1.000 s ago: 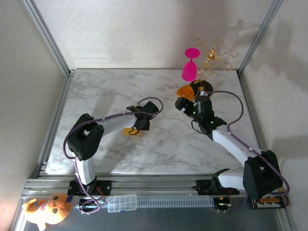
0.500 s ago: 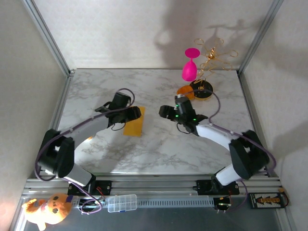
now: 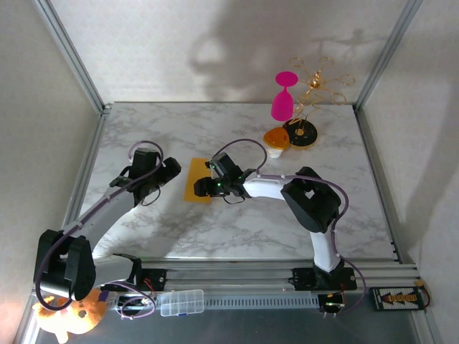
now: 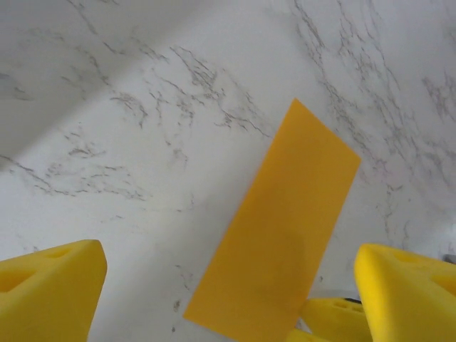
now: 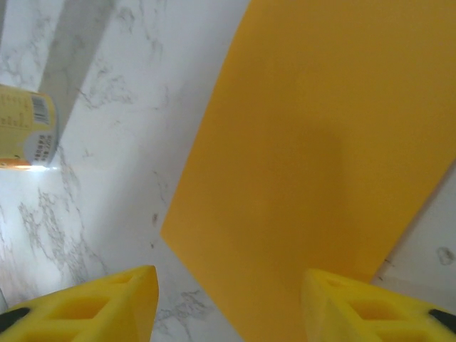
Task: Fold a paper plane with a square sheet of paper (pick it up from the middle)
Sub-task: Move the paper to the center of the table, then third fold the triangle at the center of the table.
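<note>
Square sheet of paper (image 3: pixel 198 179) lies flat — to be pinched mid-sheet by the right gripper (image 5: pixel 228 303), open above it; left gripper (image 4: pixel 228 292) also open.

White links (image 3: pixel 267 188), black joints (image 3: pixel 310 203), purple cables (image 3: pixel 239 141); yellow end effector fingers (image 4: pixel 50 285).

Sheet of paper (image 3: pixel 199 190): plain matte yellow-orange, no print.
Table (image 3: pixel 215 136): white marble pattern, grey veining.
Left gripper (image 4: pixel 228 251) and right gripper (image 5: pixel 229 274): bright yellow fingers (image 4: pixel 50 292).
Arms (image 3: pixel 107 208): black joints, white links, purple cables.
Goblet (image 3: pixel 283 100): solid hot pink.
Wire stand (image 3: pixel 319 82): gold.
Disc (image 3: pixel 301 134): orange and black.
Small cup (image 3: pixel 275 140): white, orange top.
Soft toy (image 3: pixel 79 319): orange, paler face.
Walls (image 3: pixel 179 50): plain off-white.
Frame (image 3: pixel 72 57): silver-grey.
</note>
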`<state>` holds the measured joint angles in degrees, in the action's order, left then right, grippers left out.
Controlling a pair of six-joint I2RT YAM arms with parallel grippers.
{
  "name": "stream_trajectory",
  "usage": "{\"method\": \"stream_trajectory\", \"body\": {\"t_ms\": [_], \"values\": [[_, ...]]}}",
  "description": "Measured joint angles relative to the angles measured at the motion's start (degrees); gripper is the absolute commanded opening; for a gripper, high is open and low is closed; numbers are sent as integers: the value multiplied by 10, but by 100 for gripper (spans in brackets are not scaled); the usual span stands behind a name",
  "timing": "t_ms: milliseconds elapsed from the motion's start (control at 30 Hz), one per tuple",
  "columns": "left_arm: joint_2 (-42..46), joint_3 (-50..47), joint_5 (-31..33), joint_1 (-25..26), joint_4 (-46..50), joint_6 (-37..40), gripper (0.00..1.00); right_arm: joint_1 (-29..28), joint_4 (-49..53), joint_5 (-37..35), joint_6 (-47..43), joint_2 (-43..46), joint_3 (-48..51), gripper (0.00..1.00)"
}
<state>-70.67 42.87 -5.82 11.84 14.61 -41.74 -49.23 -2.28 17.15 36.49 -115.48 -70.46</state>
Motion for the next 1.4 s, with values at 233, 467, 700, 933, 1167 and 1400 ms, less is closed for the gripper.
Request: {"method": "stream_trajectory", "body": {"t_ms": [233,467,700,933,1167,1400], "values": [[1,-10,-9,-7,-11,-5,94,0,48,24,-35,-17,-21,56],[-14,-10,-41,-7,-24,-5,99,15,105,8,-129,20,11,57],[-33,-34,-104,0,-59,-17,99,70,145,10,-177,78,61,58],[-35,-67,-141,54,-103,-74,95,66,104,-30,-75,103,63,52],[-90,-75,-161,130,-149,-142,70,67,106,-72,-10,75,45,49],[-138,-75,-175,159,-176,-175,51,72,111,-73,9,50,42,47]]}}
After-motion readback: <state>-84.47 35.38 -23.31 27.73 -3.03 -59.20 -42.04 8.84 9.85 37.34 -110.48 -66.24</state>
